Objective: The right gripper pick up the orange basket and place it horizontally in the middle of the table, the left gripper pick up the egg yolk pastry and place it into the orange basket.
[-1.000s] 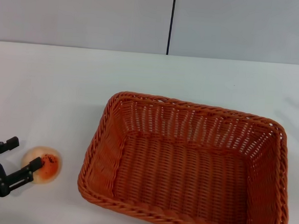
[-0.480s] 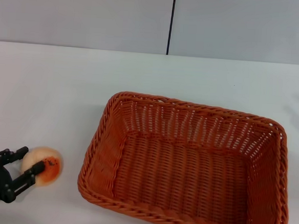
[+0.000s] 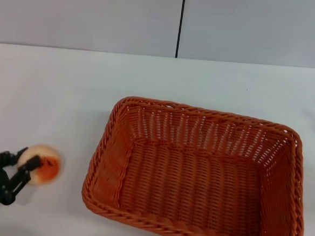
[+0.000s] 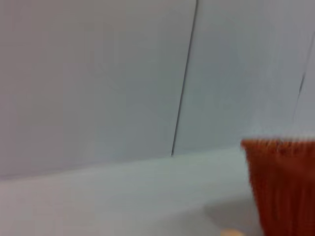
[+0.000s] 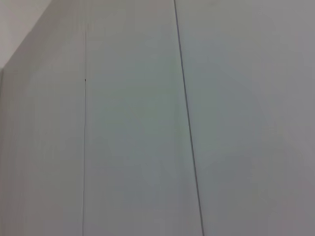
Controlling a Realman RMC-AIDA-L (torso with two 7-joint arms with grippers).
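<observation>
The orange basket [image 3: 197, 175] lies lengthwise across the middle of the white table [image 3: 56, 95], and nothing is in it. To its left, near the table's front edge, my left gripper [image 3: 28, 159] is shut on the egg yolk pastry [image 3: 45, 163], a small cream bun with an orange patch. The pastry looks slightly raised off the surface. In the left wrist view one side of the orange basket [image 4: 283, 187] shows. My right gripper is out of view; its wrist camera sees only the wall.
A grey panelled wall [image 3: 180, 22] with a dark vertical seam runs behind the table. Bare white tabletop lies to the left of and behind the basket.
The left gripper's fingers have drawn together around the pastry, and pastry and gripper have shifted up and slightly left in the head view. The basket has not moved.
</observation>
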